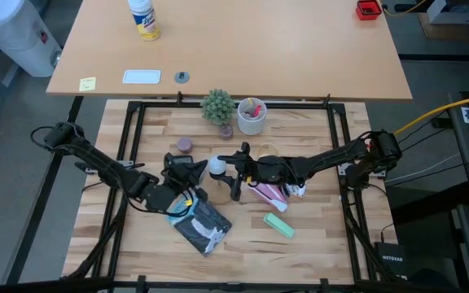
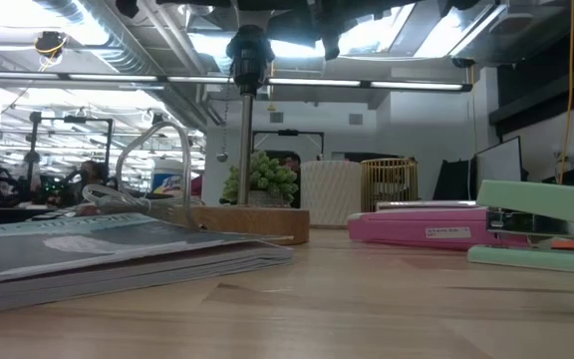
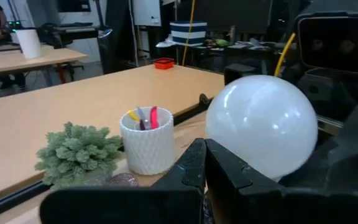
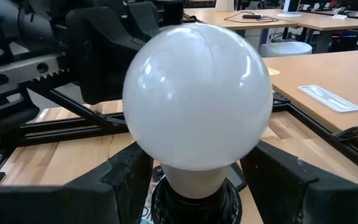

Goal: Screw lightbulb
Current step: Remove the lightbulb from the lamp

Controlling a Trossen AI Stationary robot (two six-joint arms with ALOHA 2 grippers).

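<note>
The whitish lightbulb [image 1: 216,167] stands upright at the middle of the table, its base in a black socket [image 4: 194,202]. It fills the right wrist view [image 4: 197,93] and shows in the left wrist view [image 3: 263,124]. In the low view the socket [image 2: 250,50] tops a thin pole on a wooden base [image 2: 252,221]; the bulb is out of that view. My right gripper [image 1: 231,168] reaches in from the right and is part open around the bulb. My left gripper [image 1: 197,169] is just left of the bulb, its fingers [image 3: 205,171] shut. My right gripper has one finger [image 4: 126,180] on each side of the bulb's narrow lower part [image 4: 194,174], just above the socket. It comes in level from the table's right. The globe hides the fingertips. The bulb stands upright in the socket. My left gripper lies right beside the globe; I cannot tell whether it touches.
A dark magazine [image 1: 200,224] lies near the left gripper. A pink stapler [image 1: 269,192] and a mint one [image 1: 278,225] lie under and near the right arm. A small plant [image 1: 217,106], a white pen cup [image 1: 252,116] and a purple disc [image 1: 185,144] stand behind.
</note>
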